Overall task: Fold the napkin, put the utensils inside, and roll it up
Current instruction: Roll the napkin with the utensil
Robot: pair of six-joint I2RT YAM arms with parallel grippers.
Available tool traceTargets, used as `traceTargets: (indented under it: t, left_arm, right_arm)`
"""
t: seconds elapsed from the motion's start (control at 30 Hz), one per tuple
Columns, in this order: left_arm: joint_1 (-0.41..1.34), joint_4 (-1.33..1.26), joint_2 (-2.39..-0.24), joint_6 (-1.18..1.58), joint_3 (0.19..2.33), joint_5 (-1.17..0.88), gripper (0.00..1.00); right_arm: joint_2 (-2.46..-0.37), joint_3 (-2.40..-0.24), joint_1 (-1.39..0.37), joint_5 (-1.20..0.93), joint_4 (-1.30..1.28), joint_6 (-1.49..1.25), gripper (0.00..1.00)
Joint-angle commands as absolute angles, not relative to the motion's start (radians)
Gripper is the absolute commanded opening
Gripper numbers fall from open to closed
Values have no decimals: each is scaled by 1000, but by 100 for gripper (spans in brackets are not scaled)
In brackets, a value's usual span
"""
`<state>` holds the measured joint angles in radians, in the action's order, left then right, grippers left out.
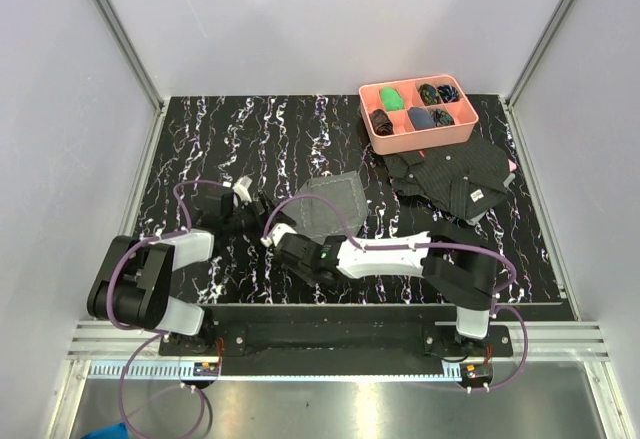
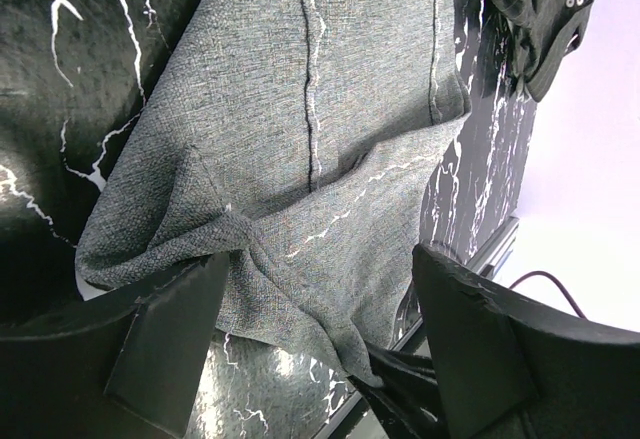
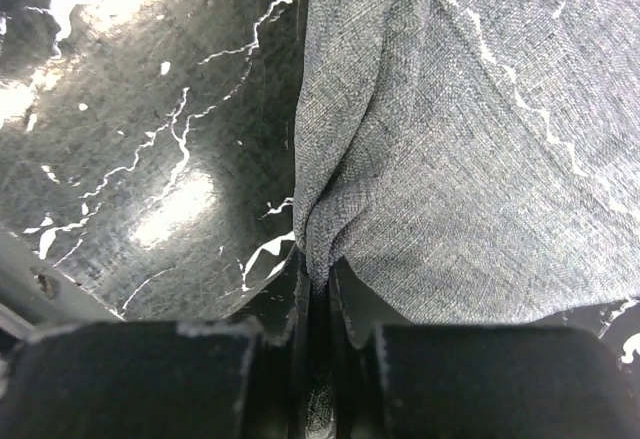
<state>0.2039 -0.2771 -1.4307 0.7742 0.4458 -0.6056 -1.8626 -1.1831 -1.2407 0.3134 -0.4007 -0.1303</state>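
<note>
1. My right jaws are pressed together on a pleat of the napkin [image 3: 450,159] at its edge, with the thin cloth nipped between them. I judge I hold it there so I can carry that edge over for the fold.
2. My left jaws stand spread, one on each side of the napkin's bunched corner, and are not closed on it. They are likely set there to take a second hold so the cloth folds evenly.
3. The napkin lies rumpled in the middle of the table [image 1: 200,139], between my two arms. It is not yet neatly folded.
4. I count one napkin, one pink tray [image 1: 425,140] and one black patterned cloth [image 1: 450,174]. The tray and that cloth sit together at the far right, well apart from my work.
5. Of the utensils I count none in any view, so placing them must wait.
</note>
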Motion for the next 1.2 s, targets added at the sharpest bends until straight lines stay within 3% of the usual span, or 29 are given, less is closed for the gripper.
traceTargets:
  t: [0.0,0.13,0.33,0.47,0.7,0.77,0.9,1.0,1.03,1.17]
  left_arm:
    - [196,-106,-1431,693,434,-460,82]
    - [196,-89,-1434,678,453,-451,83]
    - [195,-90,-1462,675,466,-448,84]
    - [196,-81,-1482,672,480,-437,84]
    - [193,-46,-1516,654,505,-425,84]
    - [195,-43,-1528,652,511,-431,84]
    - [196,-34,-1539,644,520,-440,84]
    - [195,-26,-1542,638,526,-446,84]
    - [196,-25,-1539,637,526,-451,84]
    - [195,-23,-1540,634,525,-451,84]
  right_arm:
    - [-1855,-1181,-1192,134,-408,-121,6]
    - [-1818,-1105,-1083,-192,-290,-143,4]
    - [-1857,-1014,-919,-519,-169,-158,3]
    - [-1934,-1002,-871,-650,-132,-181,2]
    - [-1973,-986,-818,-696,-136,-209,7]
    - [-1941,-985,-816,-690,-138,-219,14]
    - [-1885,-1034,-816,-683,-198,-236,45]
    - [-1850,-1101,-818,-664,-254,-224,56]
    - [-1835,-1139,-816,-648,-270,-219,64]
    - [-1795,-1209,-825,-571,-317,-192,73]
